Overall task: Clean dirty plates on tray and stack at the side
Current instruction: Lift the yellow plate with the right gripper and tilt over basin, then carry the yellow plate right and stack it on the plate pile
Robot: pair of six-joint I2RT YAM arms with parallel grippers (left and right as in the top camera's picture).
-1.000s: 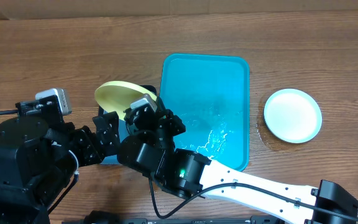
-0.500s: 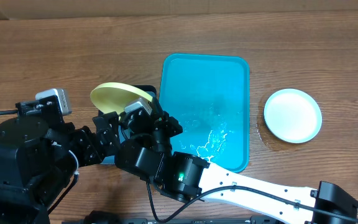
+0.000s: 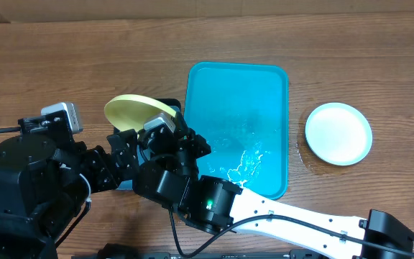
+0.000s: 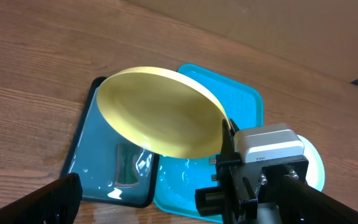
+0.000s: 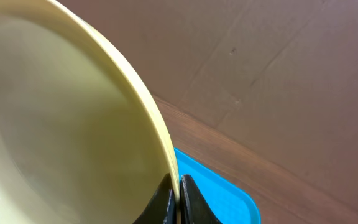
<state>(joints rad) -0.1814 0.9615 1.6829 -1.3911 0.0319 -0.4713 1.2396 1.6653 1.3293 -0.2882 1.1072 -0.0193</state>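
Left gripper (image 4: 180, 185): fingers wide apart, holding nothing; yellow-green plate (image 3: 136, 111) just ahead of it. Plate tilted, raised over small dark blue tray (image 4: 87, 158). Right gripper (image 5: 176, 198): jaws clamped on plate's rim, plate reaching out to its left. Turquoise tray (image 3: 264, 86) just right of right gripper, wet, water beads in it. Light blue plate (image 3: 338, 134) well right of right gripper, flat on table (image 3: 63, 57) beyond turquoise tray.

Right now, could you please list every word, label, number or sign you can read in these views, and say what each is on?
No text can be read in any view.
The yellow-green plate, turquoise tray, light blue plate and dark blue tray show no print.
The white housing beside the plate shows no legible marking.
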